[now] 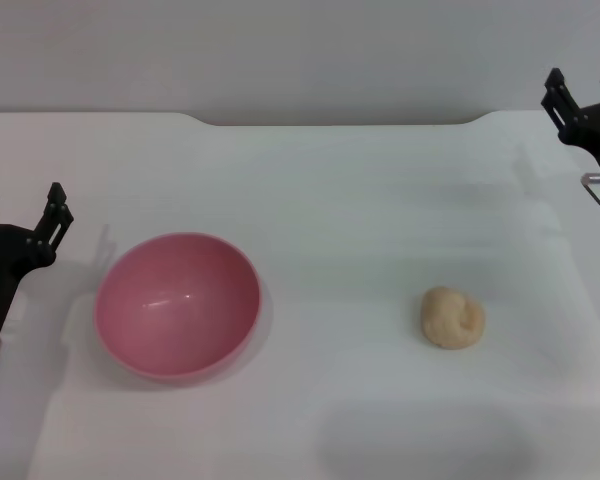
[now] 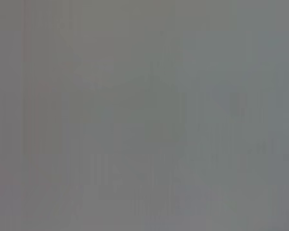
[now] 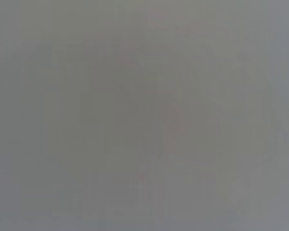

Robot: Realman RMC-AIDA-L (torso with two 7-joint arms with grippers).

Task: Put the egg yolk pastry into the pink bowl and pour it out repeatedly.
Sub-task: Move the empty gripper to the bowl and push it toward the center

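My left gripper (image 1: 20, 203) hangs at the table's left edge, just beside the pink bowl (image 1: 177, 306), its fingers spread apart and holding nothing. The bowl sits upright on the white table (image 1: 360, 200) with nothing in it. Well to its right, the egg yolk pastry (image 1: 452, 317) lies alone on the tabletop, untouched. My right gripper (image 1: 582, 95) is at the far right corner, fingers apart, empty, well away from the pastry. I judge nothing of this cycle is done: picking, dropping in and pouring all remain. Both wrist views give only a featureless grey, and my right gripper is partly cut off.
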